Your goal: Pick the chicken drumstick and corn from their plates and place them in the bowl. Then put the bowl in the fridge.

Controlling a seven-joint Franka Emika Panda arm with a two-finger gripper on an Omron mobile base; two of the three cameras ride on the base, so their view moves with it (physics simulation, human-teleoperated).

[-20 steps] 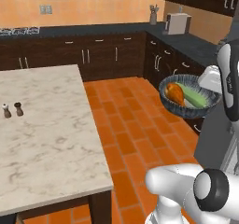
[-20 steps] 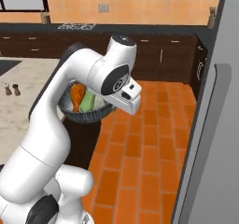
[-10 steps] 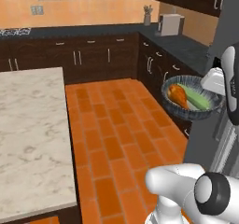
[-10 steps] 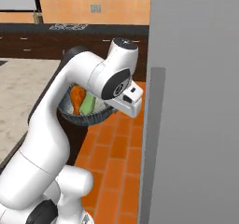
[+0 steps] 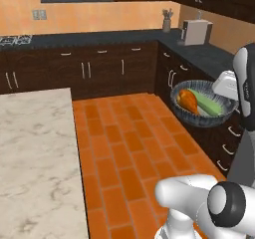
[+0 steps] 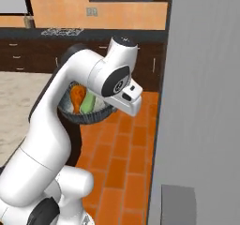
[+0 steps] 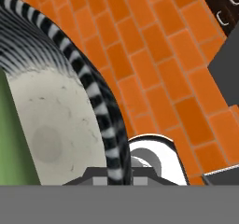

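Bowl [image 5: 204, 111] hangs over the brick floor, its rim pinched in the closed gripper [image 7: 115, 174], with drumstick [image 5: 188, 99] and corn [image 5: 208, 104] inside. Fridge [image 6: 206, 102] stands close at the right (door apparently shut): keep the bowl level while approaching.

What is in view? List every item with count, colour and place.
bowl: one, dark ribbed, held up above the brick floor
drumstick: one, orange-brown, in the bowl
corn: one, pale green husk side showing, in the bowl beside the drumstick
island: one, marble top, left
cabinets: dark, along the back wall
toaster: one, pale, on the corner counter
fridge: one, grey, right
arm: one, white
pincer: one, shut on the bowl's rim
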